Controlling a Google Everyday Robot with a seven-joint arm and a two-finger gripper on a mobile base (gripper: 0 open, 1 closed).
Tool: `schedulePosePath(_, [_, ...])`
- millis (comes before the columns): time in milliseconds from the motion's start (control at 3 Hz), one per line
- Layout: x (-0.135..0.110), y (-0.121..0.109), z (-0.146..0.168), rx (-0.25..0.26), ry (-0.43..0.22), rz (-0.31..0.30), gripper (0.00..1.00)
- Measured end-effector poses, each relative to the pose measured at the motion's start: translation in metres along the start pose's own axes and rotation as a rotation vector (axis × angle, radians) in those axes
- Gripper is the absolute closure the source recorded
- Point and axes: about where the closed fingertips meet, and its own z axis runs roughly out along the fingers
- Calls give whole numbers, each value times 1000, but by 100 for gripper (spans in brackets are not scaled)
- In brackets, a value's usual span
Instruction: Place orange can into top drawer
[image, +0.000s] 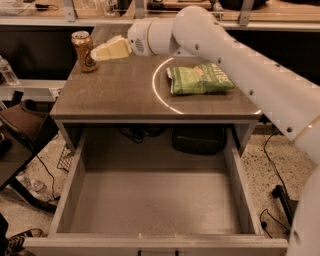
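The orange can (83, 50) stands upright at the far left corner of the grey table (120, 92). My gripper (98, 52) reaches in from the right at the end of the white arm, its pale fingers (111, 48) right next to the can's right side, at about the can's height. The top drawer (155, 200) is pulled fully out below the table's front edge and holds a black case and cables at the back.
A green chip bag (200, 78) lies on the right half of the table. A water bottle (7, 71) stands on a shelf at the left. A dark chair (25, 125) and cables sit on the floor at the left.
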Motion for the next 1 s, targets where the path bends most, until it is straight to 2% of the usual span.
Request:
schedulePosePath(667, [1, 32, 85, 31, -68, -18, 0])
schedulePosePath(1000, [3, 32, 117, 66, -65, 19, 0])
